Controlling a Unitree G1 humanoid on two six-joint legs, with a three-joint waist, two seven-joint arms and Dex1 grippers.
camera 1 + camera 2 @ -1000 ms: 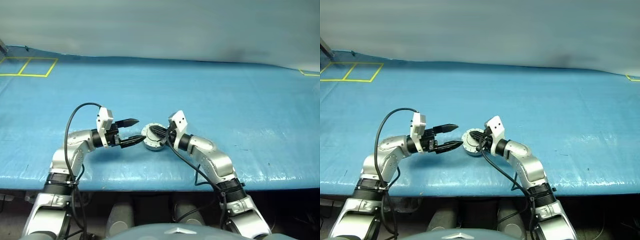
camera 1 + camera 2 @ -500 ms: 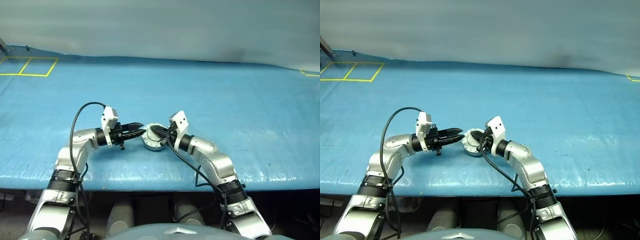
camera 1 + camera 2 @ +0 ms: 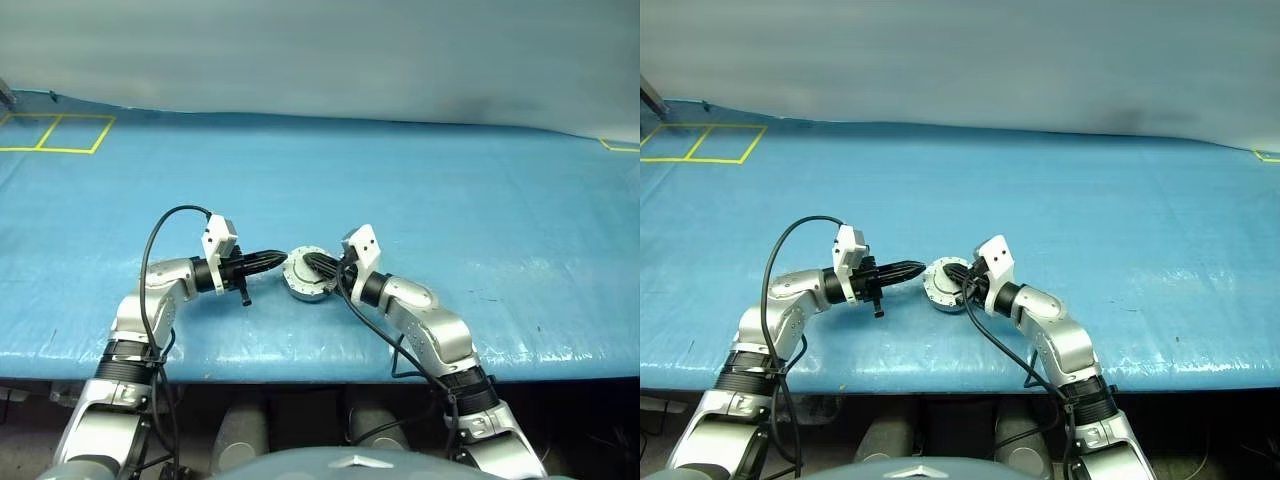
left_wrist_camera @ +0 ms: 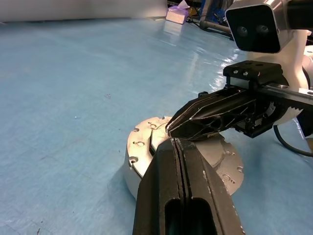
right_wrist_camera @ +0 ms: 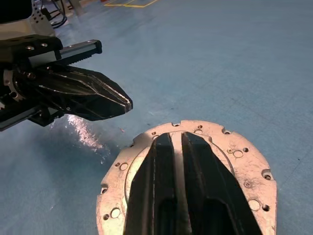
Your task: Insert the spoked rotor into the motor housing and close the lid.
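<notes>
A round silver metal unit with screw holes in its flange, the motor housing (image 3: 309, 287), lies flat on the blue table in front of me. Its lid (image 5: 244, 161) appears to lie shut on top, so the windings are hidden. The spoked rotor is hidden from view. My left gripper (image 3: 283, 260) is shut, with its tips (image 4: 174, 141) at the unit's left edge. My right gripper (image 3: 299, 261) reaches in from the right and lies over the top plate. Its fingers (image 5: 159, 161) stand a narrow gap apart with nothing between them. The two grippers' tips nearly meet.
The blue table cover (image 3: 450, 200) stretches wide on all sides. Yellow tape squares (image 3: 55, 133) mark its far left corner, and more yellow tape (image 3: 620, 147) marks the far right. The table's front edge (image 3: 300, 368) runs just below my arms.
My left gripper has gone from wide open to shut and moved right, up to the unit's edge. The right arm has stayed over the top plate.
</notes>
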